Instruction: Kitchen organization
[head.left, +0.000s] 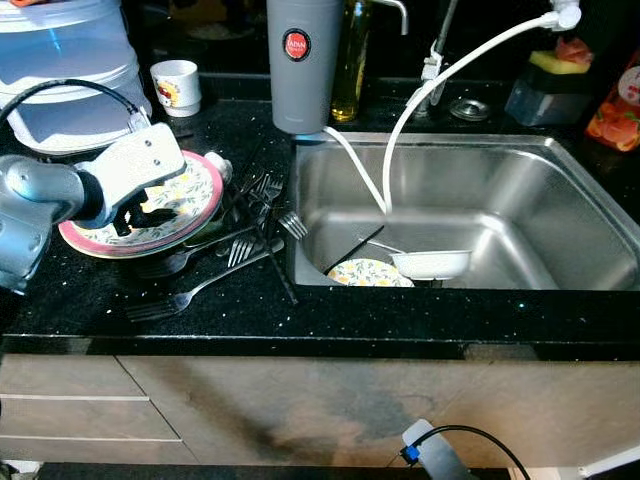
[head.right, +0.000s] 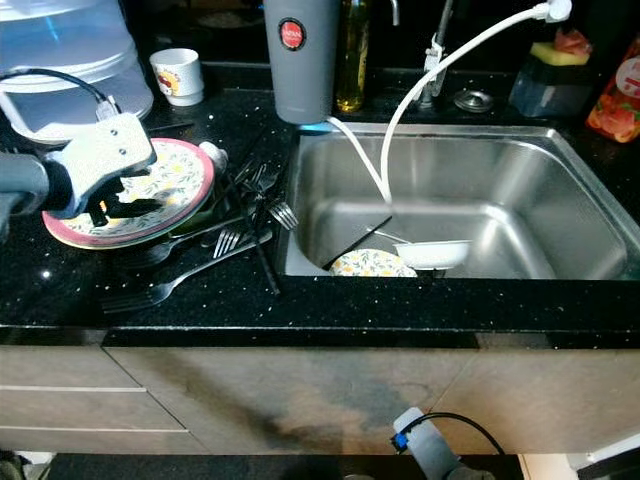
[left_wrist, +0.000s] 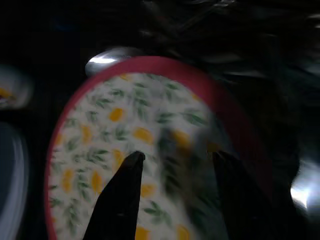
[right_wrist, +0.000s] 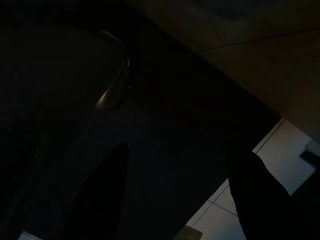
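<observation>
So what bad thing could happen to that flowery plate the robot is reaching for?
The left gripper, fingers open, hovers over the pink-rimmed floral plate, which sits on a pile of dishes rather than flat on the black speckled counter. A clumsy grab might tip it or make it slide. Silver forks lie tangled right beside it, so lifting the plate could drag one off the counter edge. The right gripper hangs idle, too far away to steady anything.

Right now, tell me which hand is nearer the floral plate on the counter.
Left. The left hand hovers directly over the pink-rimmed floral plate, fingers open above its face. The right hand hangs low, below the counter edge in front of the cabinet, well away from it.
</observation>
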